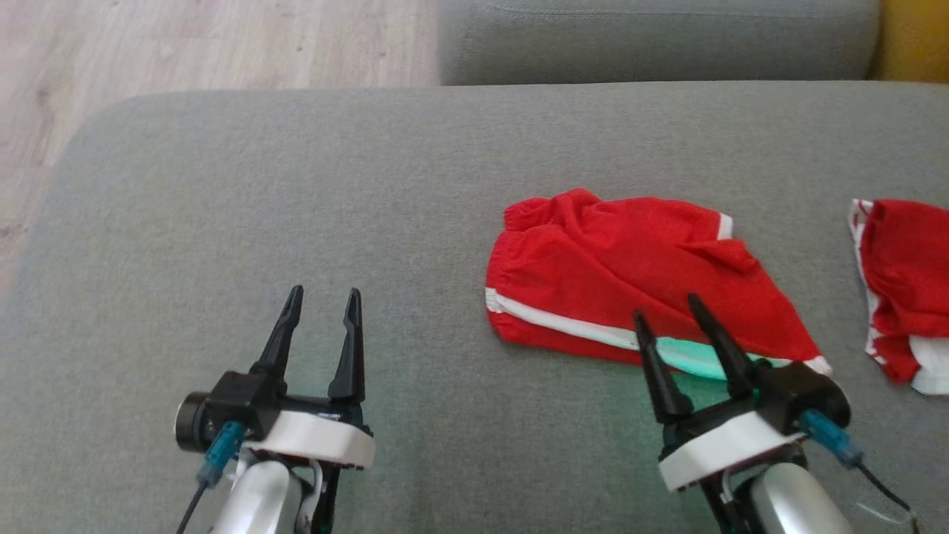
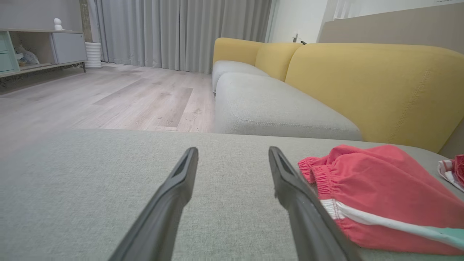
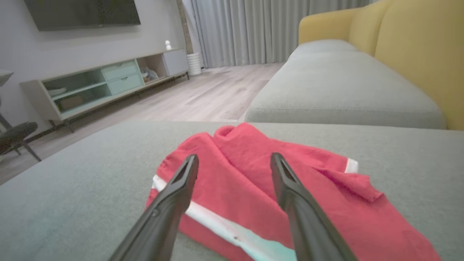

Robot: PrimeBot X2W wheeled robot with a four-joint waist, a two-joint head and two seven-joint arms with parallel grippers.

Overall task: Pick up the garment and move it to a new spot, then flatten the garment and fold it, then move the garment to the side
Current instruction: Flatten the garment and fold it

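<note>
Red garment [image 1: 630,271] on grey sofa cushion [image 1: 296,185].

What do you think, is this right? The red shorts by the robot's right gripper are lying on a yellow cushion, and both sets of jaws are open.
Not quite. The red shorts lie on a grey cushion, not a yellow one, as the head view shows; yellow is the sofa's backrest. The left gripper and right gripper do have their jaws open.
</note>
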